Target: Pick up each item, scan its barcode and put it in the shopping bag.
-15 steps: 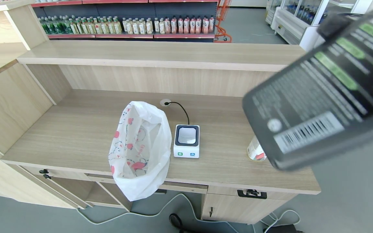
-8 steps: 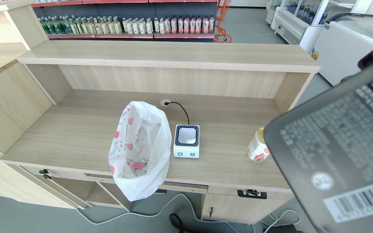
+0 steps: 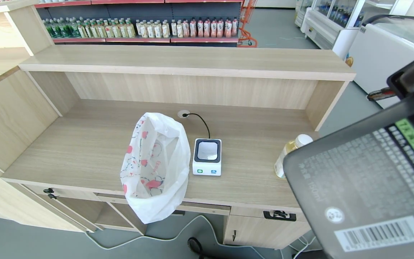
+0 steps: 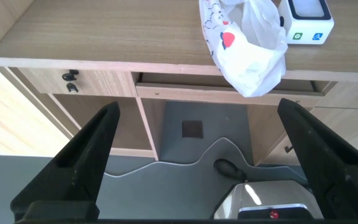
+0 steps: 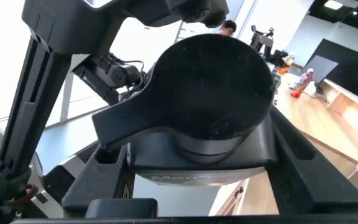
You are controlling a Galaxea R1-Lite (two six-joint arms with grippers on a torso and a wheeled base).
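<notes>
**R gripper clamped on dark pack, pack held up near head cam**

Head view: dark pack big in lower-right, in the air off counter right end. Label side w/ white barcode toward cam, black cap end pointing up-right. Covers part of bottle, which stands upright on counter's right end.

R wrist view: gives the other end of the pack, round black cap seen end-on. R gripper fingers pressed against pack body on both sides.

Scanner mid-counter, window up, black cable running back to a hole in the top. Shopping bag just beside scanner on robot's left. Mouth open, bottom sagging over counter's front edge. Can't tell if bag touches scanner.

L wrist view: L gripper fingers spread wide, nothing between, in front of counter, above the top. Adds the under-counter side: drawer front behind sagging bag bottom, light cord on floor.
</notes>
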